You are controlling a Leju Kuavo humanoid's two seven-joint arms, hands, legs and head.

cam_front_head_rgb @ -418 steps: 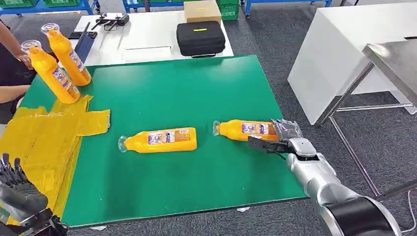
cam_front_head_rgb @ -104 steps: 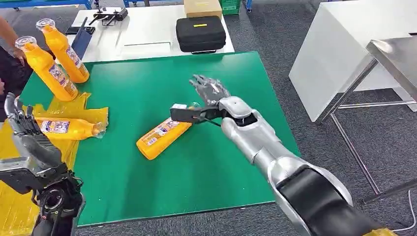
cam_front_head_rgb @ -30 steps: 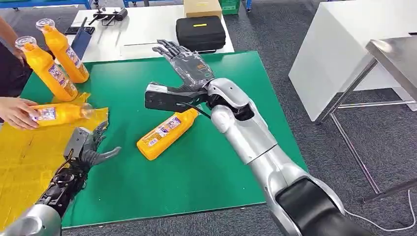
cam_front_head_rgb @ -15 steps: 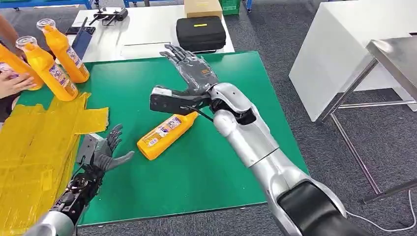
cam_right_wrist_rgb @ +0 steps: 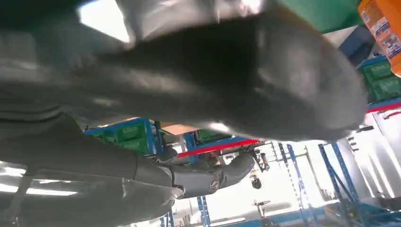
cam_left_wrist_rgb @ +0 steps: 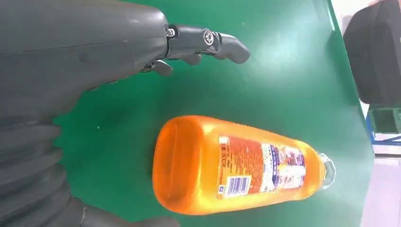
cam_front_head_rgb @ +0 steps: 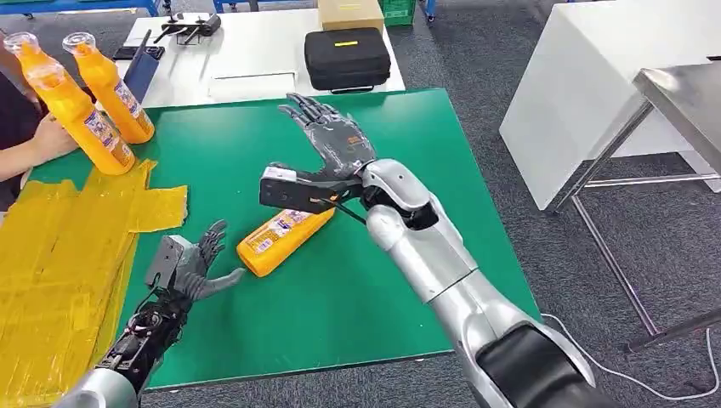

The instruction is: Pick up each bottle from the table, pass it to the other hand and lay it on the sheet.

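Observation:
An orange bottle (cam_front_head_rgb: pixel 285 240) (cam_left_wrist_rgb: pixel 236 165) lies on its side on the green table (cam_front_head_rgb: pixel 408 144), cap toward the far right. My left hand (cam_front_head_rgb: pixel 194 265) (cam_left_wrist_rgb: pixel 71 47) is open just short of the bottle's flat base, its fingers (cam_left_wrist_rgb: pixel 208 40) spread apart and not touching it. My right hand (cam_front_head_rgb: pixel 327 144) (cam_right_wrist_rgb: pixel 213 85) hovers open above the bottle's neck, palm down, holding nothing. The yellow sheet (cam_front_head_rgb: pixel 59 238) covers the table's left end with no bottle on it.
Orange bottles (cam_front_head_rgb: pixel 85 115) stand upright at the table's far left corner, with a person's hand (cam_front_head_rgb: pixel 47 140) at one. Behind the green table a white table (cam_front_head_rgb: pixel 255 64) carries a black case (cam_front_head_rgb: pixel 347 58) and a cardboard box (cam_front_head_rgb: pixel 349 15). A white cabinet (cam_front_head_rgb: pixel 587 93) stands to the right.
My left hand has moved right across the table up to the bottle's base. My right hand has risen a long way. The person took the bottle off the sheet and stood it with the others.

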